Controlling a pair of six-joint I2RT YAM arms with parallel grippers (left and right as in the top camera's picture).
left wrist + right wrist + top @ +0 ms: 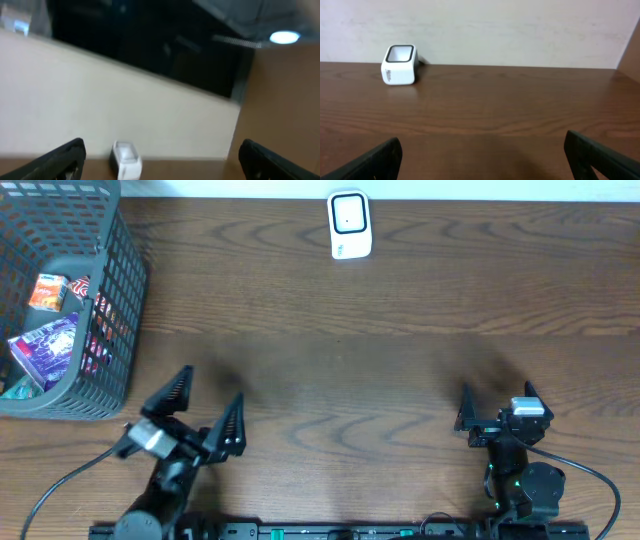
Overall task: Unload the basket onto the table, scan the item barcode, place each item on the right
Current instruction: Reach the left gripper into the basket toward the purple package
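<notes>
1. Evidently the task stands at its very start: no item is picked and nothing faces the scanner (350, 225).
2. The left gripper (213, 384) moves high over the near side of the table (350, 350). Its fingers are spread as wide as they go, with nothing between them.
3. The right gripper (497, 392) hovers at the near right, likewise fully spread and empty.
4. The things to scan lie inside the grey mesh basket (122, 330) at the table's left edge, just beyond the left gripper. A purple packet (45, 350) lies on top, with a small orange-and-white box (47, 290) and a red packet (97, 330) beside it.
5. The scanner stands at the far edge, near the middle, well apart from both grippers and from the basket. Its window faces the near side.
6. The next move, as I judge it, falls to the left arm. It needs to reach over the basket rim, come down on one packet from above and close on it alone. Then the item's barcode has to be found and turned toward the scanner's window.
7. Count: two grippers, one scanner, one basket. At least three items show in the basket; part of the pile is hidden, so the full number cannot be told.
</notes>
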